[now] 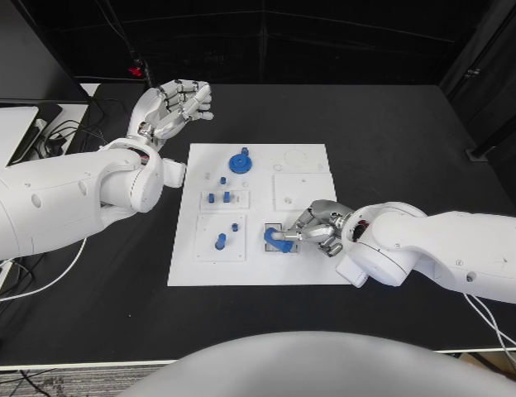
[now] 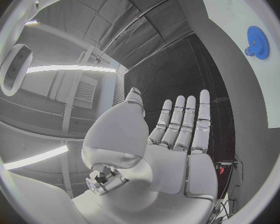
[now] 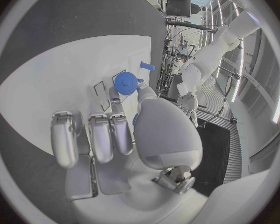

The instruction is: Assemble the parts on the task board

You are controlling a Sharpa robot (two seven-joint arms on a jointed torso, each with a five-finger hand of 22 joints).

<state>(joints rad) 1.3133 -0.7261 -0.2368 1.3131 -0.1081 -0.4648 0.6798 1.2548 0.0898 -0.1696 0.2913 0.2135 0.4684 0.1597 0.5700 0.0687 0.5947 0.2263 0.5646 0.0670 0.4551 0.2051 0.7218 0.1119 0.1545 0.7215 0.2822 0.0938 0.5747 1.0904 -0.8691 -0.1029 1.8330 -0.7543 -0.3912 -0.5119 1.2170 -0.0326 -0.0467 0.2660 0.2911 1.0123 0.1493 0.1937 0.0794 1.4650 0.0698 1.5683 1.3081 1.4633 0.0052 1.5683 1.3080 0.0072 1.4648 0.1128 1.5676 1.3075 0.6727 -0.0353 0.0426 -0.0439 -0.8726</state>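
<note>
Pinching blue part (image 1: 277,241): right hand (image 1: 312,227), over task board (image 1: 258,277) | left hand (image 1: 174,105): spread, well apart

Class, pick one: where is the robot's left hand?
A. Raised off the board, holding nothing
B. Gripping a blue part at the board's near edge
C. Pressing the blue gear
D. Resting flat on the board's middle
A: the left hand is beyond the board's far corner with straight fingers, holding nothing.

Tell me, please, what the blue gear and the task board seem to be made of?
The blue gear looks like matte moulded or printed plastic: uniform colour, no metallic glint. The task board looks like rigid white plastic or painted plate, flat and dull; which one is unclear.
</note>
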